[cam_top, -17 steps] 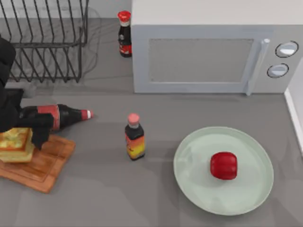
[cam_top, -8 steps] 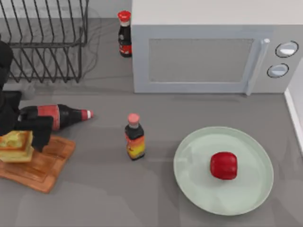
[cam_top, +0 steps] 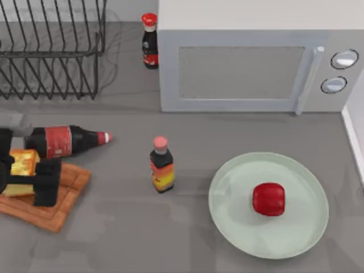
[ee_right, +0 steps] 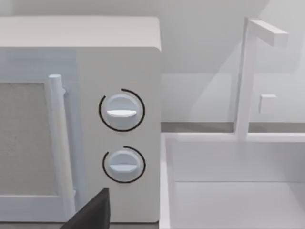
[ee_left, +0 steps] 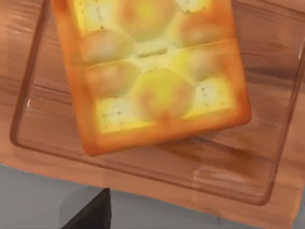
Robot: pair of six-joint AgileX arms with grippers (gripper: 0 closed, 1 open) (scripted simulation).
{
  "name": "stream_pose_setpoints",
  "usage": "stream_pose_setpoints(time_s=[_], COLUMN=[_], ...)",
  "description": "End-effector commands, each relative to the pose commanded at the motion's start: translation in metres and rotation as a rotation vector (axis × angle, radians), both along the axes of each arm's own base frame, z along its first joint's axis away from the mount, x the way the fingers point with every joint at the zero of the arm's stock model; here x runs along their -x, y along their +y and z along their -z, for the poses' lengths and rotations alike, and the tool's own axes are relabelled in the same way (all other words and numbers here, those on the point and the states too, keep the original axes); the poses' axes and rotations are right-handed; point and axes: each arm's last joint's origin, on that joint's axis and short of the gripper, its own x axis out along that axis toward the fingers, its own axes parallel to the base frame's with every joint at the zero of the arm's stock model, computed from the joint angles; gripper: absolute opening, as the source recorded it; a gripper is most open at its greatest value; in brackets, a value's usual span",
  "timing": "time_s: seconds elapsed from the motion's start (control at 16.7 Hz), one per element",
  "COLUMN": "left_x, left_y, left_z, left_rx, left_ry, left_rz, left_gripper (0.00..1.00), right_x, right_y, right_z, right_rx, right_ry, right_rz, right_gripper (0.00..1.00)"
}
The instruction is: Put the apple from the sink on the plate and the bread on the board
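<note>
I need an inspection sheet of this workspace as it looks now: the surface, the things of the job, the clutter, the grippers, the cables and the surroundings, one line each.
Surface: grey table, flat.
Job's things: apple sits on the plate; bread lies on the board.
Clutter: cola bottle lying on its side beside the board; small sauce bottle upright mid-table; another bottle upright left of the microwave.
Grippers: left gripper over the board, clear of the bread; right arm parked, its wrist view facing the microwave knobs.
Cables: nothing seen.
Surroundings: microwave, wire dish rack, white sink with faucet.
</note>
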Motion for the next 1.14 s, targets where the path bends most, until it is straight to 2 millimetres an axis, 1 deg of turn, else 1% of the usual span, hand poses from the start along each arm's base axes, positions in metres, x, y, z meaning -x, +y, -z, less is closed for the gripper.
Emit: stream_pose_setpoints(time_s=[0.12, 0.24, 0.36, 0.48, 0.66, 0.84, 0.96, 1.14], left_x=[0.028, 0.054, 0.073, 0.087, 0.101, 0.107, 0.109, 0.110], left_y=[0.000, 0.003, 0.006, 0.010, 0.015, 0.018, 0.019, 0.020], left_z=[0.000, 0.003, 0.008, 0.013, 0.015, 0.016, 0.018, 0.019], left_rx=[0.024, 0.039, 0.044, 0.040, 0.026, 0.010, 0.001, -0.003], left_ry=[-0.143, -0.304, -0.478, -0.657, -0.915, -1.110, -1.182, -1.205], left_rz=[0.010, 0.009, -0.005, -0.031, -0.080, -0.121, -0.139, -0.146], left_gripper=[1.00, 1.00, 1.00, 1.00, 1.00, 1.00, 1.00, 1.00], right_x=[0.000, 0.000, 0.000, 0.000, 0.000, 0.000, 0.000, 0.000], right_y=[0.000, 0.000, 0.000, 0.000, 0.000, 0.000, 0.000, 0.000], right_z=[0.000, 0.000, 0.000, 0.000, 0.000, 0.000, 0.000, 0.000], right_rx=[0.000, 0.000, 0.000, 0.000, 0.000, 0.000, 0.000, 0.000], right_ry=[0.000, 0.000, 0.000, 0.000, 0.000, 0.000, 0.000, 0.000], right_rz=[0.000, 0.000, 0.000, 0.000, 0.000, 0.000, 0.000, 0.000], right_gripper=[1.00, 1.00, 1.00, 1.00, 1.00, 1.00, 1.00, 1.00])
